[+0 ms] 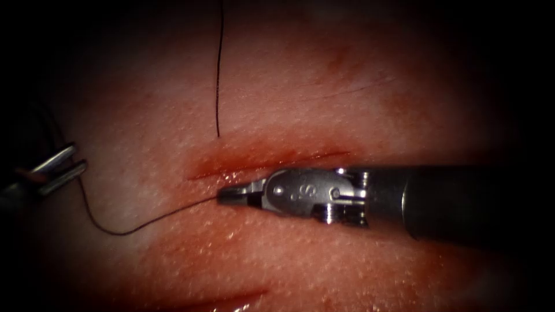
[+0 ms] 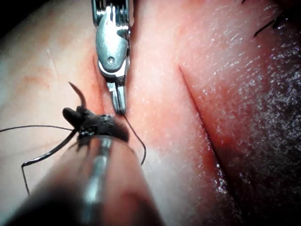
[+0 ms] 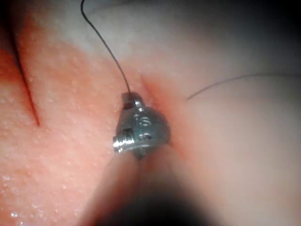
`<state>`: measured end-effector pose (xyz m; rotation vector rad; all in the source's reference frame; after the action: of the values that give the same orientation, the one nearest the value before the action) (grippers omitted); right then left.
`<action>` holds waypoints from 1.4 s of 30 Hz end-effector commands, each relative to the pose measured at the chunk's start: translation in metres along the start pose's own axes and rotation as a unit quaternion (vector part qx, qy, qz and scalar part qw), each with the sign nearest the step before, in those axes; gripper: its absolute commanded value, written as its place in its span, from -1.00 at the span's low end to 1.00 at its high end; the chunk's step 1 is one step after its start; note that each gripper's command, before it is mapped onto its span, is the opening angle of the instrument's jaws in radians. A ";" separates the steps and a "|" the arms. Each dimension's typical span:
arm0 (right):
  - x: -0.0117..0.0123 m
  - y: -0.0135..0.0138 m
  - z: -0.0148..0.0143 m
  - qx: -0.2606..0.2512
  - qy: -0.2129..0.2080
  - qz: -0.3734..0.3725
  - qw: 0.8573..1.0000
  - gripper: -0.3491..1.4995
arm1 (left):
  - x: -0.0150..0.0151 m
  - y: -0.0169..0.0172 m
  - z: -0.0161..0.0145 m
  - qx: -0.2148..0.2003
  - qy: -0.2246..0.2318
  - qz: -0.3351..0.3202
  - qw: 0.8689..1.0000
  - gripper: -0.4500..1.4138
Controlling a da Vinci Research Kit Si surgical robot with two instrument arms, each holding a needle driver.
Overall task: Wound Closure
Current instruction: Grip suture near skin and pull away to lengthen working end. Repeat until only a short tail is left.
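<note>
Just below the cut [image 1: 272, 160], in the endoscope view, the right tool [image 1: 230, 196] lay with its jaws pressed together on the thread [image 1: 144, 225], which sagged in a slack loop from the tip toward the left tool [image 1: 58, 167], whose jaws looked parted; what they held could not be told there. An "S" was stamped on the right tool. A second strand [image 1: 218, 69] ended just above the cut. From the left wrist view, the needle [image 2: 47, 153] sat in the left tool [image 2: 77, 117], curving beside its tip, clear of the tissue [image 2: 160, 94]. From the right wrist view, thread [image 3: 106, 47] left the right tool [image 3: 128, 98]. The thread seemed light, limp and slippery; the needle stiff, best gripped mid-curve.
</note>
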<state>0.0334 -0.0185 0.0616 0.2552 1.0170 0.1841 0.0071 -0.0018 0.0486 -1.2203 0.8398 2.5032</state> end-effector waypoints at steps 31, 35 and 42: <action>0.0100 -0.0147 -0.0050 0.047 0.075 -0.043 0.995 0.82 | -0.0003 0.0020 0.0025 -0.032 0.003 0.011 0.999 -1.00; 0.0092 -0.0119 -0.0053 0.024 0.081 -0.047 0.995 0.96 | -0.0016 0.0008 0.0021 -0.033 -0.007 0.009 0.999 -1.00; 0.0078 -0.0073 -0.0059 -0.001 0.083 -0.057 0.995 0.94 | -0.0042 -0.0011 0.0024 -0.027 -0.025 0.004 0.999 -1.00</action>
<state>0.0321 -0.0231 0.0496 0.1818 1.1921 0.1031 0.0094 0.0007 0.0523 -1.1638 0.7677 2.5686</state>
